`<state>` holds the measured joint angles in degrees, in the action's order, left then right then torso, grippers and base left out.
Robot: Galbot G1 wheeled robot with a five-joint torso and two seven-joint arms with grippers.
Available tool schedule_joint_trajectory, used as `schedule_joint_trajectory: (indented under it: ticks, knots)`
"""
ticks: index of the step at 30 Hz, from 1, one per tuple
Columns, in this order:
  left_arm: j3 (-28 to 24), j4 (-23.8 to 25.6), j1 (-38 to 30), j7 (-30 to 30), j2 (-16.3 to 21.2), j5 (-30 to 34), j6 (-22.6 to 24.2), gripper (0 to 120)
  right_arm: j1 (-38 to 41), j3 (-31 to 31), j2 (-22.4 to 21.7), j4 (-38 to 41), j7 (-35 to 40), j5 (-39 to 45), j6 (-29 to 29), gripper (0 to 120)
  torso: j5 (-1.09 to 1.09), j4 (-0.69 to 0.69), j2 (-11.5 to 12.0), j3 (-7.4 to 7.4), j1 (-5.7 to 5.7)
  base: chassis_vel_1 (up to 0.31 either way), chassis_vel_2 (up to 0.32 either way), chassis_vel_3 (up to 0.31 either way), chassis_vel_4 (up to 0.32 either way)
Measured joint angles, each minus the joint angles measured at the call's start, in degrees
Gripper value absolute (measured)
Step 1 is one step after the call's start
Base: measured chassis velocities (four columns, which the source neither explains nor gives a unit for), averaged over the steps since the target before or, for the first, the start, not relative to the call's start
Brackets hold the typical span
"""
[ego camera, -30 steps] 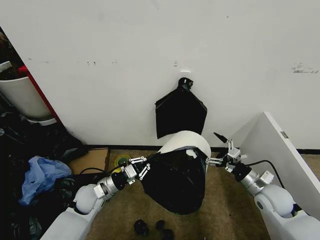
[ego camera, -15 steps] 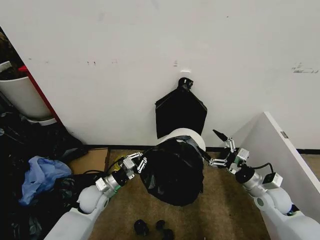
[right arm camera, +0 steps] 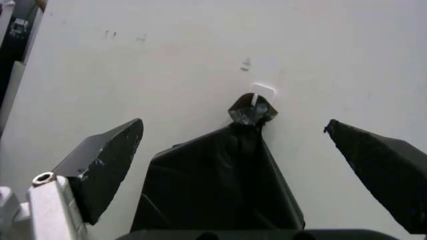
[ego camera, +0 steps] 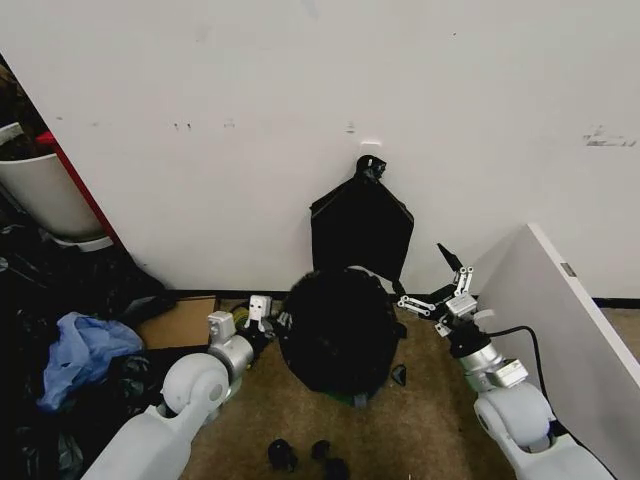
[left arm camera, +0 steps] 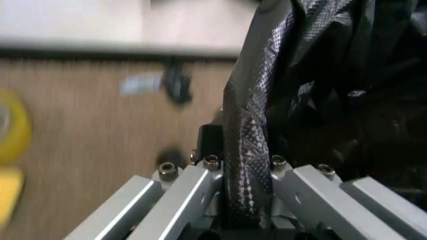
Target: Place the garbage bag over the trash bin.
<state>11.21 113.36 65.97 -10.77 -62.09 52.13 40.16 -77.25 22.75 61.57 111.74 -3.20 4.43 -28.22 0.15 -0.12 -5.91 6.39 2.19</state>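
1. In your head view, the garbage bag [ego camera: 338, 330] sits low in the centre of the frame, a crinkled black mound on the brown floor [ego camera: 420, 430] against the white wall [ego camera: 300, 100]. It covers the trash bin almost completely, so you can make out only a sliver of the bucket's white surface.
2. Your left gripper [ego camera: 262, 312] is at the bag's left edge, touching the plastic. Your right gripper [ego camera: 437, 289] is just off the bag's upper right, fingers spread wide and holding nothing.
3. Directly above the bag, a flat black bundle [ego camera: 361, 225] with a knotted top hangs on the wall. A white panel [ego camera: 560, 310] leans at the right edge, and a blue plastic bag [ego camera: 75, 350] lies among the clutter at lower left.
4. In your left wrist view, the left gripper [left arm camera: 241, 172] is clamped narrowly on a twisted fold of the garbage bag [left arm camera: 320, 90], which fills the right half of the frame.
5. In your right wrist view, the right gripper [right arm camera: 257, 172] stands wide apart, its two dark fingertips [right arm camera: 110, 160] at either side of the frame, with the hanging bundle [right arm camera: 220, 185] between them on the wall behind.
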Motion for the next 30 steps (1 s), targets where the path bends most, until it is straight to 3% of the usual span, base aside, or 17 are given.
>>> schedule_joint_trajectory:
  ticks: [2,5,16,25,30]
  knots:
    - [-0.06,0.02,0.05,-1.07,-0.13,0.19,0.94,1,-0.05,-0.05,0.08,0.00,0.02,-0.20,-0.05,100,0.00,0.00,0.00,0.00,0.00,0.000,0.000,0.000,0.000]
    - [-0.63,-0.62,0.71,-8.47,-1.52,3.28,3.44,1,-0.31,-0.28,0.47,-0.20,0.05,-0.46,-0.52,100,0.01,0.02,0.00,0.00,0.00,0.000,0.000,0.000,0.000]
    - [-1.05,-3.72,2.80,-9.70,-4.08,2.86,2.30,4,-0.67,-0.33,0.43,-0.89,-0.83,0.09,-1.49,100,0.01,0.01,0.00,0.00,0.00,0.000,0.000,0.000,0.000]
    - [-1.00,-3.90,3.77,-9.70,-3.96,-0.37,-0.17,38,-0.86,-0.38,0.37,-1.23,-1.03,0.58,-1.55,100,0.01,0.01,0.00,0.00,0.00,0.000,0.000,0.000,0.000]
    - [0.48,-0.77,5.01,-10.79,-3.30,-0.53,-0.12,57,-1.06,-0.21,0.40,-1.29,-1.06,0.68,-1.66,100,0.01,0.00,0.00,0.00,0.00,0.000,0.000,0.000,0.000]
